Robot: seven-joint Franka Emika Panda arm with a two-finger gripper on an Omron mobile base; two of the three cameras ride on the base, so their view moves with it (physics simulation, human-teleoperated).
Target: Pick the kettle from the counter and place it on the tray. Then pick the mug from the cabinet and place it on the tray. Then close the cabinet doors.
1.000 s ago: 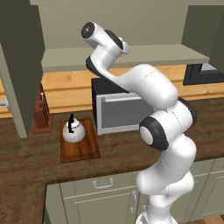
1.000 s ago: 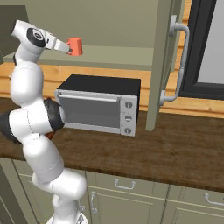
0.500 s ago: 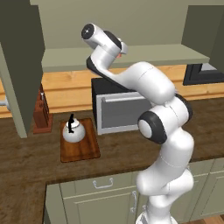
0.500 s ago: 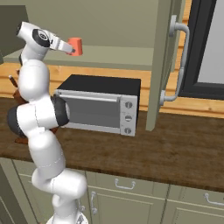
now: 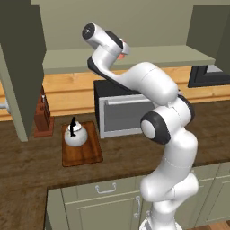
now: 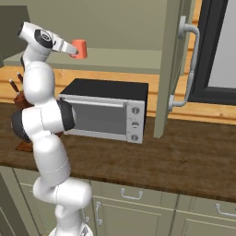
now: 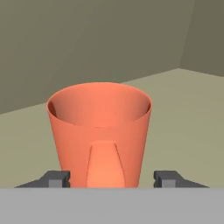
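The orange-red mug (image 6: 79,48) (image 7: 100,131) stands on the pale shelf of the open olive cabinet (image 5: 134,58), its handle towards the hand. My gripper (image 7: 112,179) straddles its base, and the wrist (image 6: 64,46) reaches in from the left. The left fingertip (image 7: 59,178) sits at the mug's edge, while a narrow gap shows beside the right one, so the jaws look open. In the left base view the mug (image 5: 122,50) peeks out behind the wrist. The silver kettle (image 5: 75,134) rests on the reddish-brown tray (image 5: 85,155), which lies on the dark counter (image 5: 27,175).
A grey toaster oven (image 6: 106,110) stands under the shelf, right of the tray. A knife block (image 5: 42,117) is behind the tray. The cabinet doors stand open: one on the left (image 5: 20,67), one on the right (image 6: 173,69) with a long silver handle.
The arm's elbow and upper links have shifted a little. The gripper has also moved a little, while the mug stays in the same place on the shelf.
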